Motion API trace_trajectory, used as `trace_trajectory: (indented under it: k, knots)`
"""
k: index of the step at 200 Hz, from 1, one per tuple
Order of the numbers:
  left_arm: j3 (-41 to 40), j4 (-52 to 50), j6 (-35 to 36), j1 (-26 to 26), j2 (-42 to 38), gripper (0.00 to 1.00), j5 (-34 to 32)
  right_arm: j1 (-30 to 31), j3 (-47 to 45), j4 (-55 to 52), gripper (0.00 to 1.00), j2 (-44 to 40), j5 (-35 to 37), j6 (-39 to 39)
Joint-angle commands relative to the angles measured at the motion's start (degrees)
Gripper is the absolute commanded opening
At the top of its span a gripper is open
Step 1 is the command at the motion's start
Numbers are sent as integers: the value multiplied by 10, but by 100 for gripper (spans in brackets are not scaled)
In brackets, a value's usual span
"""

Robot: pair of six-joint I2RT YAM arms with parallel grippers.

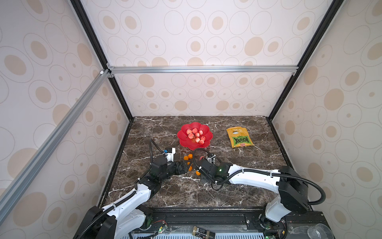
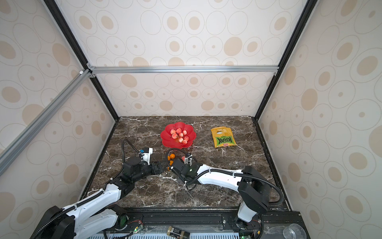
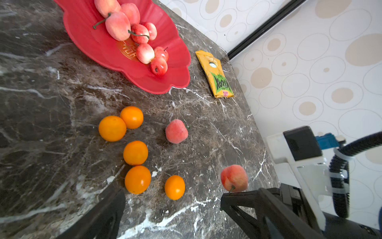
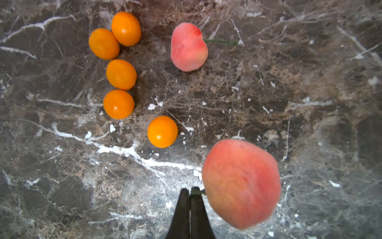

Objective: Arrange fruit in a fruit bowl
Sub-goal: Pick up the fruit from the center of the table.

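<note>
In both top views we look down from high, well back from the fruit bowl [image 1: 182, 137]. Our left wrist view skims toward it; our right wrist view faces down, close; both share orange fruits [image 4: 121, 74] nearby.

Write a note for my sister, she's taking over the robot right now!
The left gripper looks open and empty, next to the oranges.
The right gripper is shut on the stem of the held peach.
Done: the bowl has eight fruits in it.
On the table: one loose peach and five oranges in view.
Left to do: bowl the held peach, the loose peach, then the oranges.
</note>
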Motion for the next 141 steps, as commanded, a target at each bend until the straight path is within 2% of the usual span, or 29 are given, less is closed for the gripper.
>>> trace_trajectory:
  k: [1,54,96,141]
  knots:
    - [43,25,-2,13,19,98,-2,-30,12,8,0,-19,-31,-58]
    - [95,38,5,36,78,98,0,-113,62,3,0,-5,-124,-138]
    - [131,37,8,58,124,98,13,-159,133,-30,0,45,-173,-194]
    - [175,23,20,78,155,98,18,-201,220,-41,0,117,-240,-221]
